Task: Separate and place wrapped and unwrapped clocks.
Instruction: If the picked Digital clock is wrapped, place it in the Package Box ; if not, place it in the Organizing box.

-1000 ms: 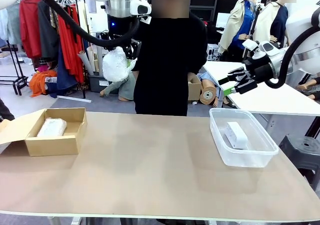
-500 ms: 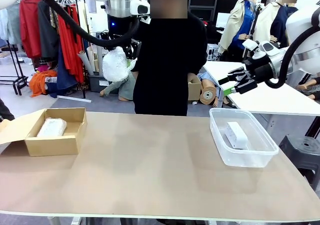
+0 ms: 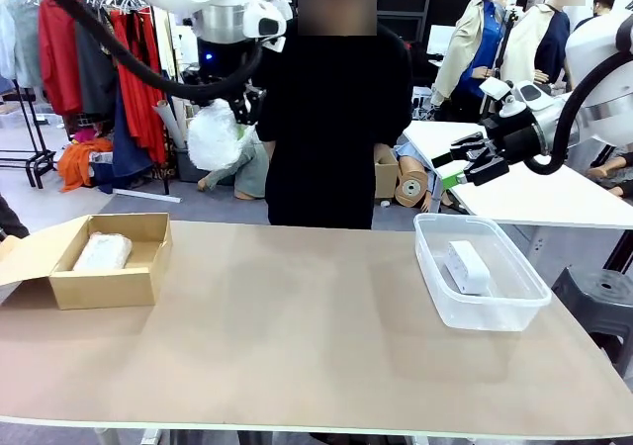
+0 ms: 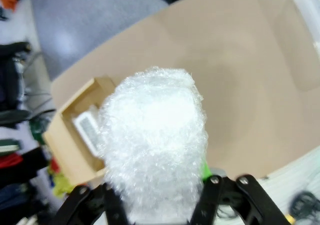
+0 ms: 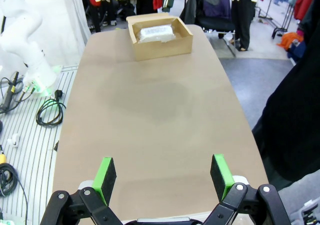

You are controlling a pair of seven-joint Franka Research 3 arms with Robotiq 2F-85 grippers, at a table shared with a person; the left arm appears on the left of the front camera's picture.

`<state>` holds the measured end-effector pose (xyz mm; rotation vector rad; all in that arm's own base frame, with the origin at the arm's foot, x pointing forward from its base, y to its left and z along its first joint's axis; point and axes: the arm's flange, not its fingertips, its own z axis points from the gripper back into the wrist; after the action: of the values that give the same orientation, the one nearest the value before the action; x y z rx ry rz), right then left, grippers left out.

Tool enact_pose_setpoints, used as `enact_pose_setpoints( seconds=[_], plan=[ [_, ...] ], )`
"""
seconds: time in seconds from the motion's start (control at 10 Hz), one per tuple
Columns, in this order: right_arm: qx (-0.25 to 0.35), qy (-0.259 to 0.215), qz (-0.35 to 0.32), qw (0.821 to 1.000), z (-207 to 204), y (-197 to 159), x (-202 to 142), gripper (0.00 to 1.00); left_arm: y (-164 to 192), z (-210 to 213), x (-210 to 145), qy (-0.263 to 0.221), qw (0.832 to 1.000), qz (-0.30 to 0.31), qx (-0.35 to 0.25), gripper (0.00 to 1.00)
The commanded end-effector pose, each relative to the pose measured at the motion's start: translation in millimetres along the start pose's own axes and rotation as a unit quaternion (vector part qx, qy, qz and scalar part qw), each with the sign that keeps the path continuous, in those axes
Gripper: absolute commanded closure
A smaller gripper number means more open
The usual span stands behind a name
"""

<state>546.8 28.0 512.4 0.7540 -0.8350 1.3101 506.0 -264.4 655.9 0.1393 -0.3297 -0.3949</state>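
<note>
Garment storeroom or fashion workroom, doubling as a robot test space. Clothes rail (image 3: 74, 30) at far left, hung with red and grey garments; orange cloth heaped on the grey floor beneath. Cardboard tubes (image 3: 183, 119) leaning behind the tan bench (image 3: 297, 326). White side table (image 3: 534, 193) at right. Loose cables (image 5: 47, 112) beside the bench.

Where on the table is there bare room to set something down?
The tabletop lies bare between the cardboard box and the clear tub. The box holds a wrapped bundle with room beside it; the tub holds a small white box-shaped object.
</note>
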Motion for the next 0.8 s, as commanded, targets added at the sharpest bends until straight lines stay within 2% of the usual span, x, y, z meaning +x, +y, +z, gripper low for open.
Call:
enact_pose_setpoints(
  seconds=[0.0, 0.2, 0.7],
  plan=[
    [-0.001, 0.000, 0.002, 1.000, 1, 0, 1, 0.00, 17, -12, -48, -0.005, 0.999, 0.052, -0.009, 1.00],
    [-0.001, 0.000, 0.002, 1.000, 1, 0, 1, 0.00, 34, -21, -61, 0.001, 0.996, 0.088, -0.009, 1.00],
    [-0.001, 0.000, 0.002, 1.000, 1, 0, 1, 0.00, 120, -55, -76, 0.003, 0.984, 0.176, -0.003, 1.00]
  ],
)
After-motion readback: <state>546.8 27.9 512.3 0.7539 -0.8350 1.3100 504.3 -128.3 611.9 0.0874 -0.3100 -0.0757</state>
